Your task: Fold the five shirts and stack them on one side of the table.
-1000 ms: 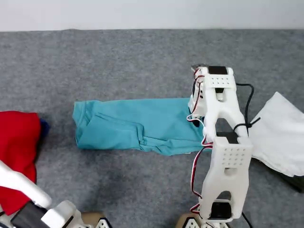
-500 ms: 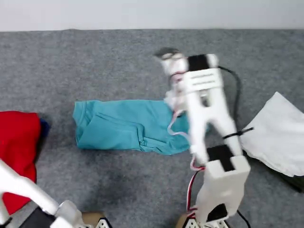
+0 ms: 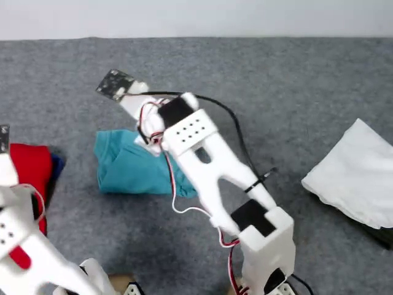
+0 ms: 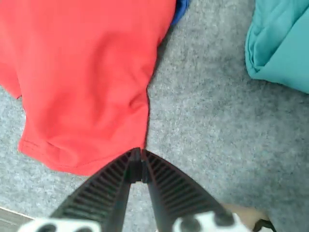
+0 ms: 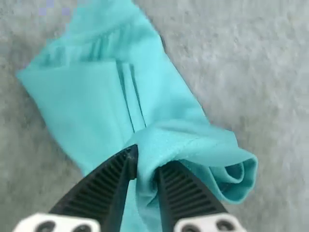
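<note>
Grey felt worktop (image 3: 307,80): right gripper (image 5: 146,159), pinching the hem of the teal cotton shirt (image 5: 91,101), should lay it square over the shirt's left-edge end; left gripper (image 4: 139,155) pressed together.

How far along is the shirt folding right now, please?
Done-looking: a red shirt lies over a blue shirt at the high view's left. In hand: the right claw is shut on the teal shirt, its end lifted over the rest. Left: the white shirt at the right, with something dark beneath.

middle shirt (image 3: 123,169): showing plain teal
stacked shirt (image 3: 34,165): showing plain red
edge shirt (image 3: 356,178): showing white
worktop (image 3: 295,92): showing speckled grey
</note>
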